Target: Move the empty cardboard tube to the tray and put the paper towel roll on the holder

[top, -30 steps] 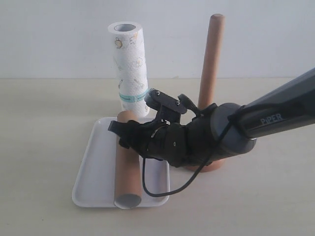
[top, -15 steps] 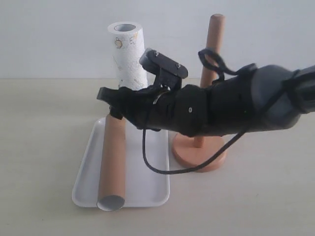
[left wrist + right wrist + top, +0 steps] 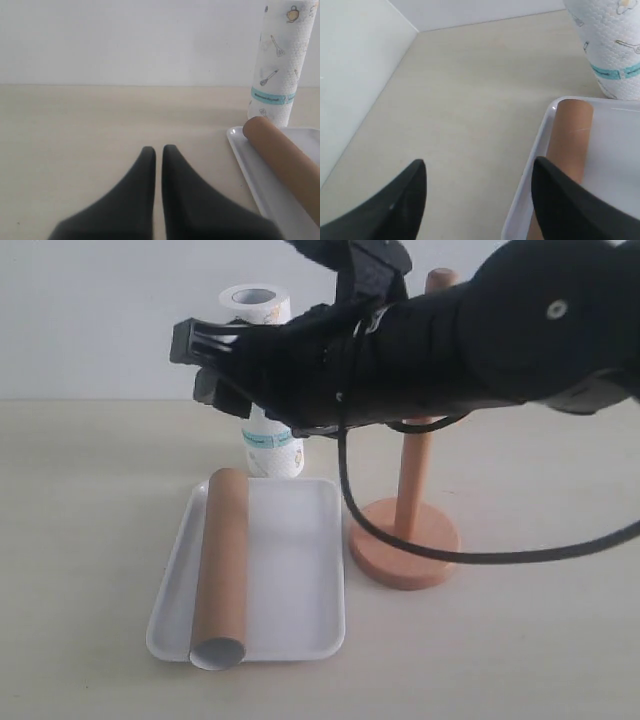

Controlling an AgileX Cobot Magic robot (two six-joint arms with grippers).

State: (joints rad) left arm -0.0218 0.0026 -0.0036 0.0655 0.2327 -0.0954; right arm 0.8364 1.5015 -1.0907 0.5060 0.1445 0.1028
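The empty cardboard tube (image 3: 222,560) lies lengthwise along the left side of the white tray (image 3: 300,580), with nothing holding it. Behind the tray the paper towel roll (image 3: 272,448) stands upright on the table, partly hidden by my right arm. The wooden holder (image 3: 405,540) stands to the right of the tray with a bare post. My right gripper (image 3: 196,364) hangs open and empty high above the tray's far end. Its wrist view shows the tube (image 3: 570,135), the tray rim (image 3: 540,137) and the roll (image 3: 610,45) past the gripper (image 3: 480,167). My left gripper (image 3: 159,150) is shut and empty, well above the table beside the tray (image 3: 245,160).
My right arm spans the upper middle of the exterior view and crosses in front of the holder's post (image 3: 412,480). A black cable (image 3: 420,552) loops down from it over the holder's base. A white wall stands behind the table.
My right gripper has risen from the tube and moved up and left, open. The tube has settled further left on the tray.
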